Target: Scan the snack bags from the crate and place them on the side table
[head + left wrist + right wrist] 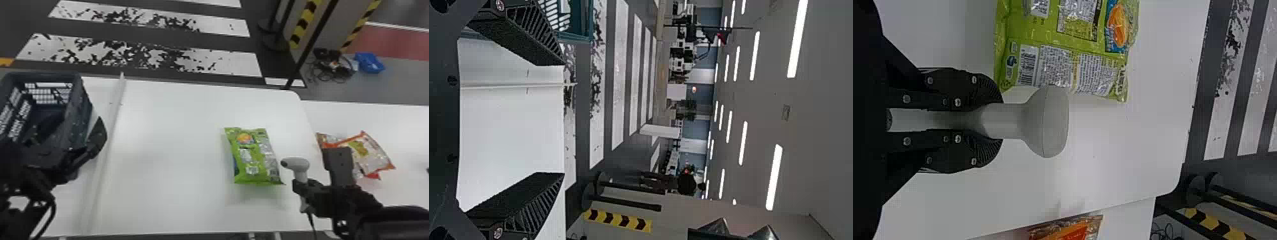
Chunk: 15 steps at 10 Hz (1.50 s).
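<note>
Scanner (299,164) upright, gripped by right claw (299,185); left claw (67,126) spread wide near crate (78,105).

Use the white handheld scanner (298,163), held head uppermost, as your landmark. To its left, you see the green snack bag (250,156) lying flat, barcode panel up; well beyond, the dark open crate (83,105). To its right, orange-edged bags (376,154) overlap on the side table (410,127).

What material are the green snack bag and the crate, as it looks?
The green snack bag looks like thin, glossy plastic film, from its crinkles and bright glints. The crate seems stiff, fairly matte plastic, from its thick walls with grid openings.
</note>
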Motion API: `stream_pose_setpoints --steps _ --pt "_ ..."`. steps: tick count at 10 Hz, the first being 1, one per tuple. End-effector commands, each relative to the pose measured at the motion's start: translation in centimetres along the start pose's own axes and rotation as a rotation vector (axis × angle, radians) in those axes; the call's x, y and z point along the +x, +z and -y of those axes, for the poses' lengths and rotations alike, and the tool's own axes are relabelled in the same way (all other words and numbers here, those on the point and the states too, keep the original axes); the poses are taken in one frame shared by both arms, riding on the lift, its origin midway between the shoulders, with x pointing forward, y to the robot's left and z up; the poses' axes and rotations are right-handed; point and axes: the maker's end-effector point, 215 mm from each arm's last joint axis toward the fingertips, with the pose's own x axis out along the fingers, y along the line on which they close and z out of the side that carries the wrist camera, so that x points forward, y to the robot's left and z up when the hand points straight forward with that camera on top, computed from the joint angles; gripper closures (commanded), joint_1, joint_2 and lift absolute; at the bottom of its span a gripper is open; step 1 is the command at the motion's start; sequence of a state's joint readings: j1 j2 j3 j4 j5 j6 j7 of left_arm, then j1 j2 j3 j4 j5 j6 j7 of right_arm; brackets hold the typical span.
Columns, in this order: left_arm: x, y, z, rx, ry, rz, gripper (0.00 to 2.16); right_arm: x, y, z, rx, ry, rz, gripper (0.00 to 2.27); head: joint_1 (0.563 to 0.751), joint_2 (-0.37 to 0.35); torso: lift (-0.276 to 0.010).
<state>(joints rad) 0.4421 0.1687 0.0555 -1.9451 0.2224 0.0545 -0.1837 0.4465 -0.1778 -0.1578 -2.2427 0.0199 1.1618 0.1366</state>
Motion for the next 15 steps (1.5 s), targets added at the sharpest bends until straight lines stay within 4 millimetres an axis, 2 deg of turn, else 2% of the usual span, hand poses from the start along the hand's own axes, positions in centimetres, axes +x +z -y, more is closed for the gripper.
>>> stream_pose_setpoints --steps 1,6,9,11,13,15 --pt "-0.2 -0.2 0.0 -0.002 0.003 -0.002 0.08 -0.5 -1.0 -1.1 -0.004 0.017 -0.024 2.25 0.695 -0.144 -0.05" --pt "-0.5 -0.2 -0.4 -0.005 0.013 0.006 0.08 -0.8 -2.0 -3.8 -0.024 0.067 -0.044 2.25 0.695 -0.101 -0.05" --pt "-0.6 -0.1 -0.5 -0.008 0.015 0.012 0.08 -0.8 -1.8 -3.7 -0.024 0.065 -0.039 2.25 0.695 -0.086 -0.05" --pt "-0.6 -0.2 -0.5 -0.008 0.015 0.011 0.08 -0.8 -1.2 -2.7 -0.017 0.046 -0.028 2.25 0.695 -0.087 -0.05" --pt "-0.7 -0.2 -0.5 -0.008 0.015 0.011 0.08 -0.6 0.9 -1.0 0.012 0.025 0.004 2.25 0.695 -0.098 -0.05" --pt "-0.7 -0.2 -0.5 -0.01 0.015 0.009 0.08 0.5 2.2 0.8 0.026 -0.009 0.017 2.25 0.695 -0.12 -0.05"
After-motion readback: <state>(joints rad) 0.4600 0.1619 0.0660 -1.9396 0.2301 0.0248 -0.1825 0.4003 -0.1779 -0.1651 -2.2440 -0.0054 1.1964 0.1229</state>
